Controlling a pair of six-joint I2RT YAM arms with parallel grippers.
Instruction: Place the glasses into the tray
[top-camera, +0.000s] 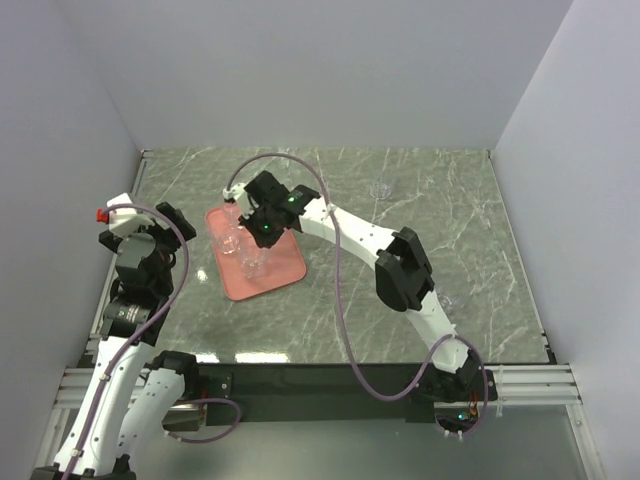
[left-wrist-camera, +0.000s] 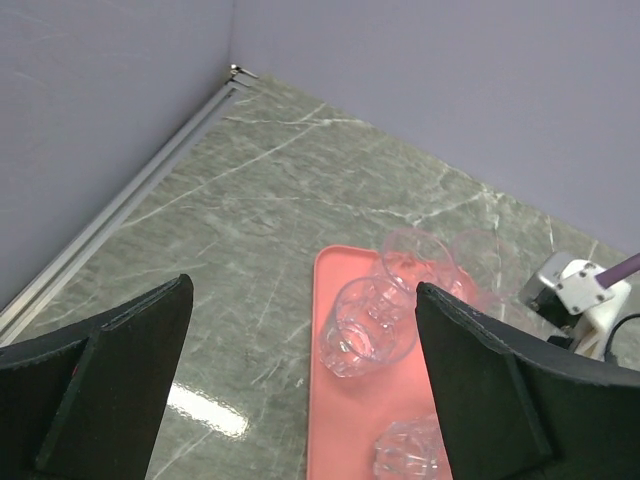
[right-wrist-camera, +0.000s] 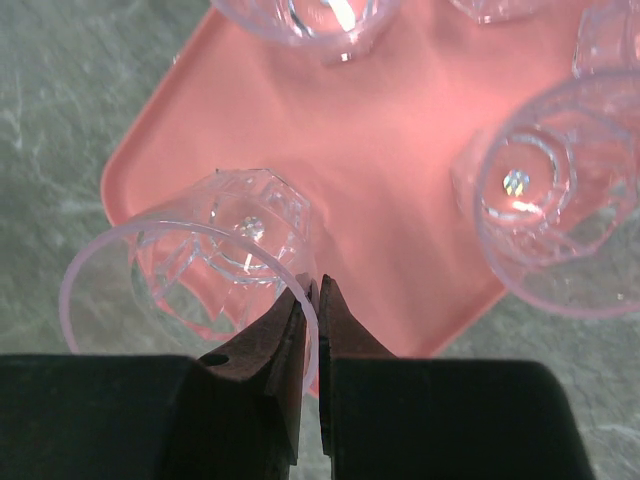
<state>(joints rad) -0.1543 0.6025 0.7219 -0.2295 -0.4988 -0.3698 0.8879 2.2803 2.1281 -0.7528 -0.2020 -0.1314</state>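
Note:
The salmon-pink tray lies left of centre on the marble table. My right gripper is over it, shut on the rim of a clear glass. In the right wrist view the fingertips pinch that rim, and the glass sits over a corner of the tray. Other glasses stand in the tray. My left gripper is open and empty, just left of the tray, its jaws wide apart.
A clear glass stands on the table at the back right of centre. Another faint one is near the right arm's elbow. Grey walls close in the left, back and right sides.

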